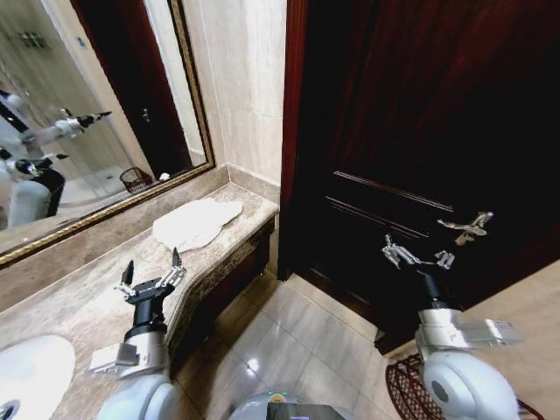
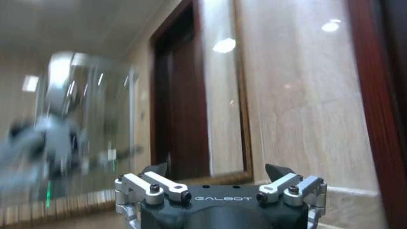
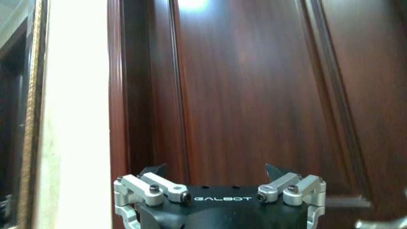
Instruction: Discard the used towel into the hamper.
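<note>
mirror (image 1: 87, 114) | marble counter (image 1: 79, 297) | sink (image 1: 31, 372) | dark door (image 1: 420, 131)

A beige marble worktop (image 1: 79, 302) ran along the mirrored wall and ended in a curved front edge beside a dark wooden door. A crumpled white towel (image 1: 196, 223) lay flat on the far end of the worktop, close to that edge. A white basin (image 1: 31, 372) sat in the near end, well apart from the towel. Below, a floor (image 1: 297, 341) of glossy pale tiles carried a dark reddish-brown wire hamper (image 1: 404, 389), which stood near the door.
</note>
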Controlling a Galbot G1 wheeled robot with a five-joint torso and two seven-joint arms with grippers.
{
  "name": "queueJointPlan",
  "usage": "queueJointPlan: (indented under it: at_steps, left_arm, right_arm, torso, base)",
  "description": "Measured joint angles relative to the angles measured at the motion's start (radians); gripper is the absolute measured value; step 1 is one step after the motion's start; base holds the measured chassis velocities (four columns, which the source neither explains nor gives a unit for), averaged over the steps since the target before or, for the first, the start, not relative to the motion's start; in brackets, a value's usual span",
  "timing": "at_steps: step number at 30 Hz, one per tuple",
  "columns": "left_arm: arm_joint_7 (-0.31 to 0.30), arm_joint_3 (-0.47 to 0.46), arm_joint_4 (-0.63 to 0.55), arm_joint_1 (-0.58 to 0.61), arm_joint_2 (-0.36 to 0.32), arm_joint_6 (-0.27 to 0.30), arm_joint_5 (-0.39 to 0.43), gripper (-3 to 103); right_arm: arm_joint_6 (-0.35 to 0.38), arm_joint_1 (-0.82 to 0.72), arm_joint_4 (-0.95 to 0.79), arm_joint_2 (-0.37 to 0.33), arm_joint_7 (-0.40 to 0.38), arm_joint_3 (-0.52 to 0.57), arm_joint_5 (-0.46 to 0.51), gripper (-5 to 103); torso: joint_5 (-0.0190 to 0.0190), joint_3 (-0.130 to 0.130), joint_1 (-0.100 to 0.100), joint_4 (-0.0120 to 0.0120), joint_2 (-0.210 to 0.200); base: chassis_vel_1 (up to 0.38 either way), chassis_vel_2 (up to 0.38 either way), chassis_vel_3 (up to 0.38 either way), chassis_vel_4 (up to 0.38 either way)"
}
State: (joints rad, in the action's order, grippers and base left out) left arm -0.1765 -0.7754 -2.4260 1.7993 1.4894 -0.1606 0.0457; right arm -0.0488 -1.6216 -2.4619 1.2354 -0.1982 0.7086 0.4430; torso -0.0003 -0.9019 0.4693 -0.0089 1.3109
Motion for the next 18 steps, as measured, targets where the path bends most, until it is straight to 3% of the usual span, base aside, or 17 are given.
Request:
queueJointPlan:
  at_steps: [2,6,9,10,11,13,18]
  left_arm:
    - [-0.005,-0.001,0.003,0.001,-0.008,0.003,-0.001,100]
    - [-0.058,0.021,-0.002,0.011,-0.022,0.063,0.025,100]
    - [-0.112,0.047,-0.042,0.018,-0.036,0.193,0.121,100]
    - [-0.112,0.047,-0.042,0.018,-0.036,0.193,0.121,100]
    - [-0.121,0.052,-0.057,0.019,-0.041,0.229,0.173,100]
    - [-0.115,0.052,-0.069,0.018,-0.054,0.273,0.225,100]
    - [-0.048,0.030,-0.044,0.010,-0.083,0.276,0.192,100]
  right_arm:
    - [-0.007,-0.001,0.000,0.002,-0.003,0.001,-0.007,100]
    - [-0.005,-0.016,0.000,0.009,-0.009,-0.001,-0.047,100]
    - [-0.020,-0.023,0.004,0.019,-0.001,-0.005,-0.116,100]
    - [-0.020,-0.023,0.004,0.019,-0.001,-0.005,-0.116,100]
    - [-0.022,-0.024,0.003,0.020,0.002,-0.008,-0.118,100]
    - [-0.024,-0.024,0.002,0.019,0.016,-0.009,-0.110,100]
    - [-0.022,-0.022,0.002,0.015,0.046,-0.006,-0.098,100]
  torso:
    - [0.0000,0.000,0.000,0.0001,0.000]
    - [0.0001,0.000,0.000,0.0002,0.000]
    - [0.0002,0.000,0.000,0.0001,0.000]
    - [0.0002,0.000,0.000,0.0001,0.000]
    - [0.0003,0.000,0.000,0.0002,0.000]
    - [0.0003,0.000,0.000,0.0002,0.000]
    - [0.0001,0.000,0.000,0.0003,0.000]
  base:
    - [0.000,0.000,0.000,0.000]
    - [0.000,0.000,0.000,0.000]
    - [0.000,0.000,0.000,0.000]
    - [0.000,0.000,0.000,0.000]
    - [0.000,0.000,0.000,0.000]
    - [0.000,0.000,0.000,0.000]
    - [0.000,0.000,0.000,0.000]
